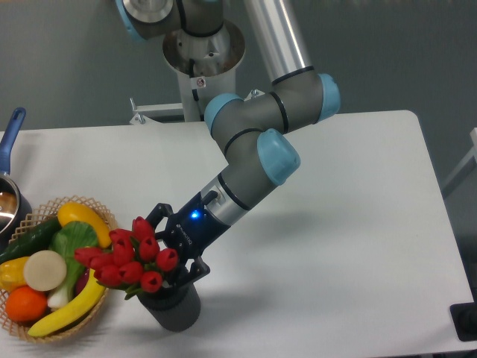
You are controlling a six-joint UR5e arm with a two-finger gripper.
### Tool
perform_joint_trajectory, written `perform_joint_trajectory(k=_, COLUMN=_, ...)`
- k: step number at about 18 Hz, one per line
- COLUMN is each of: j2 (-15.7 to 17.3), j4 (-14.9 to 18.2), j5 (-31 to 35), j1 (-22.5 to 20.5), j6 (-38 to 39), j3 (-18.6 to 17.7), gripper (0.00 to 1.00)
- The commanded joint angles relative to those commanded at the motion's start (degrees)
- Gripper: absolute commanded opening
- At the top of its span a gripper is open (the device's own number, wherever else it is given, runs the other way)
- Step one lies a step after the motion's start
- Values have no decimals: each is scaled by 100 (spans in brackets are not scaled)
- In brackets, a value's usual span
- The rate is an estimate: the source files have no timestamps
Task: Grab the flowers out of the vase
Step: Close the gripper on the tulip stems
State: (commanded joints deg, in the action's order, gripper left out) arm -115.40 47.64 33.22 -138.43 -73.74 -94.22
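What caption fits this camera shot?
Robot gripper reaching around red tulips in a dark grey vase, beside a produce basket.

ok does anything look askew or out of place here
The flowers lean hard to the left out of the vase, their buds hanging over the edge of the wicker basket. The pincer is pressed in against the bunch's right side. Nothing looks spilled or damaged.
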Motion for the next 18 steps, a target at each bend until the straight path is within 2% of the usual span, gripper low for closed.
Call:
perform_joint_trajectory(k=9, j2=35, j4=9, j5=-9, j1=-79, j6=35, j3=17, gripper=53)
perform_joint_trajectory(k=18, j2=184, j4=9, j5=-299, j1=-141, j6=772, j3=254, gripper=51)
